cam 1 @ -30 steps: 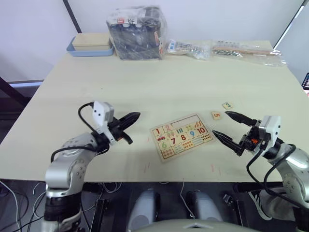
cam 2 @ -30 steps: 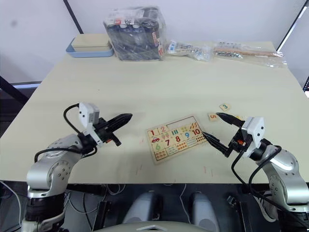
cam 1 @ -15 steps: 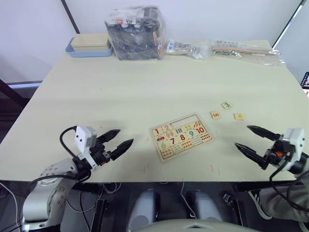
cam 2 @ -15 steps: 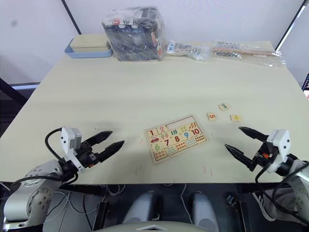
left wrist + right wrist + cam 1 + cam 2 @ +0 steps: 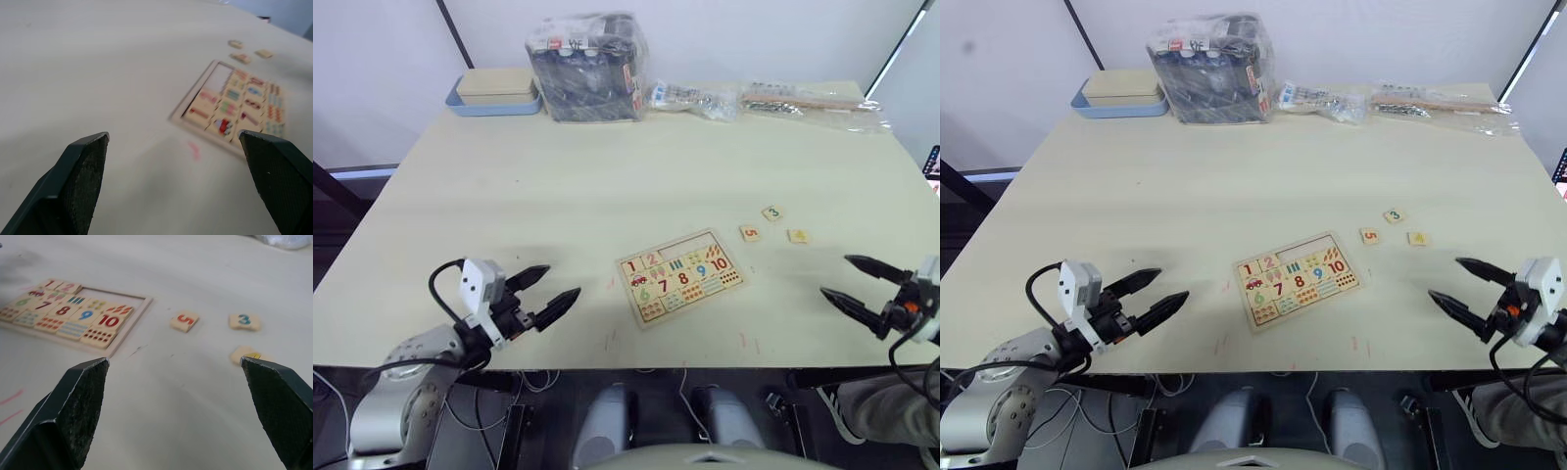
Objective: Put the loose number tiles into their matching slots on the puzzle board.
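Three loose tiles, 5 (image 5: 751, 233), 3 (image 5: 772, 212) and 4 (image 5: 797, 236), lying ahead-left of the right tool (image 5: 866, 286), nearer than the left tool (image 5: 548, 287). Both spread wide, empty (board (image 5: 682, 276) between them on the worktop (image 5: 636, 166)).

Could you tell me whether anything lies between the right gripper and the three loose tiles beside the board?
Nothing visible does. The right gripper is open above bare table, and the 5 tile, 3 tile and third tile lie apart ahead of it. The puzzle board sits off to their side.

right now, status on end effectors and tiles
Both end effectors open, empty. Tiles 5, 3, one more loose right of board. Path clear.
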